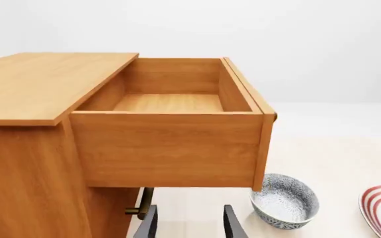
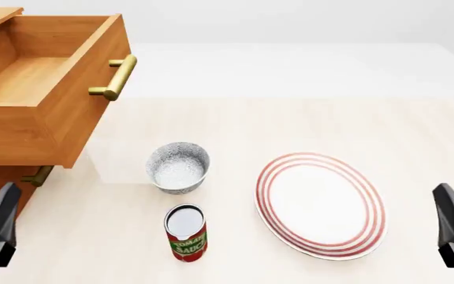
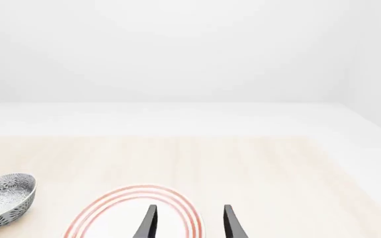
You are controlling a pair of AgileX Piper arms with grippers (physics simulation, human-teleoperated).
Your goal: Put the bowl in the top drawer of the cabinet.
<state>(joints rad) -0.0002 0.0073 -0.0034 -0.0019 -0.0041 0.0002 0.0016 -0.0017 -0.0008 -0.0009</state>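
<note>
Left gripper [image 1: 190, 222] and right gripper [image 3: 189, 222]: jaws parted, empty. Can [image 2: 186, 232] lower centre of front view; bowl [image 2: 178, 167] just behind it on the table [image 2: 306, 118]; plate [image 2: 320, 205] at right. Top drawer [image 2: 33, 83] pulled out of cabinet [image 1: 25, 148], upper left.

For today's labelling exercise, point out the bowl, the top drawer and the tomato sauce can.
bowl [image 2: 178, 171], front view, inner floor.
top drawer [image 2: 22, 77], front view, bare inside bottom.
tomato sauce can [image 2: 186, 242], front view, red label on its side.
</note>
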